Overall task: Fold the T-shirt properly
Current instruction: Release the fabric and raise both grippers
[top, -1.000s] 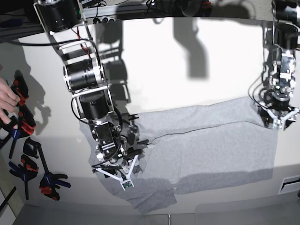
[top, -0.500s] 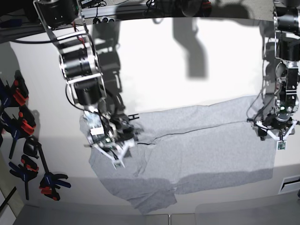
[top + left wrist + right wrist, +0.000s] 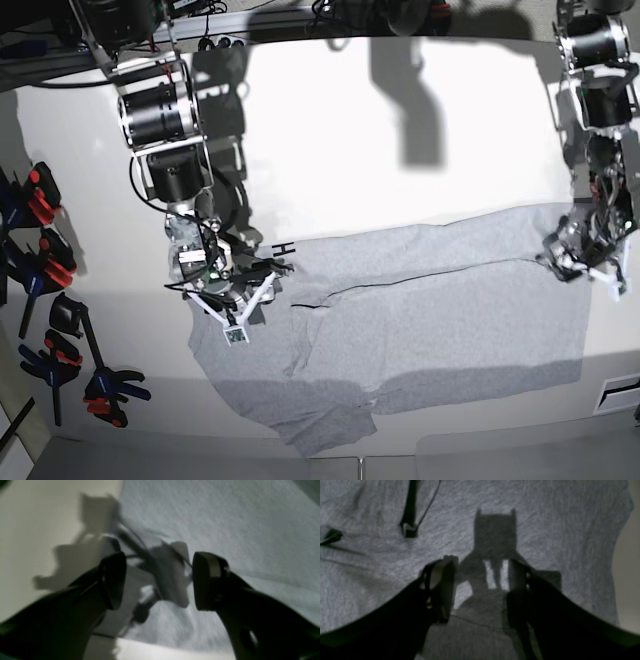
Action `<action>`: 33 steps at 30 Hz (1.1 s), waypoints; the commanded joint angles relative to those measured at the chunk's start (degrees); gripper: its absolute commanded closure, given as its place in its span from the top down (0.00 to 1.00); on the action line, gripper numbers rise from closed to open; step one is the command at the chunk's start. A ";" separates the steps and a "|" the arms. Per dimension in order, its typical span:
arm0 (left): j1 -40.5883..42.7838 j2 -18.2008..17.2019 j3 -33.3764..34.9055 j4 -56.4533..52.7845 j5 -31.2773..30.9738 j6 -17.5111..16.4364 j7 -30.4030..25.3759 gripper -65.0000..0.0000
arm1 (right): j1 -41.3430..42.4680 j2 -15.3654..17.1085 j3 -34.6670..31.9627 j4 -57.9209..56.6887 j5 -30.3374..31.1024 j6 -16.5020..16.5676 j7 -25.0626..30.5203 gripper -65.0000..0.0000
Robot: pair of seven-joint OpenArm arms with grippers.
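The light heather-grey T-shirt (image 3: pixel 440 320) lies spread across the table, folded lengthwise, with a sleeve bunched at the front left. My right gripper (image 3: pixel 232 312) is open over the shirt's left end. In the right wrist view it (image 3: pixel 480 590) hangs open above the grey cloth (image 3: pixel 557 530), with bits of black lettering (image 3: pixel 408 512) at the upper left. My left gripper (image 3: pixel 587 262) is at the shirt's far right corner. In the left wrist view it (image 3: pixel 160 580) is open and empty over the cloth's (image 3: pixel 225 517) edge, with bare table (image 3: pixel 50 517) to the left.
Several black-and-orange clamps (image 3: pixel 50 330) lie along the table's left edge. Cables and arm bases stand along the back edge. A slot (image 3: pixel 620 392) shows in the table at the right. The front edge runs just below the shirt's bunched sleeve (image 3: pixel 325 425).
My right gripper has moved from the shirt's front left back and to the left. My left gripper dipped toward the front, then came back to the corner. A hand at the left edge is gone.
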 commanded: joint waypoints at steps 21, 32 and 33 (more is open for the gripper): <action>16.39 2.32 1.29 1.03 17.11 -0.33 -8.68 0.59 | -14.78 0.61 9.44 16.48 -1.38 3.15 -9.73 0.50; 29.75 2.36 1.29 11.08 17.09 -0.31 -8.00 0.59 | -33.11 0.94 9.44 33.09 -1.38 2.97 -11.85 0.50; 31.43 2.36 1.29 13.00 17.07 -0.26 -7.41 0.59 | -34.75 0.94 9.44 34.45 -1.38 2.95 -12.15 0.50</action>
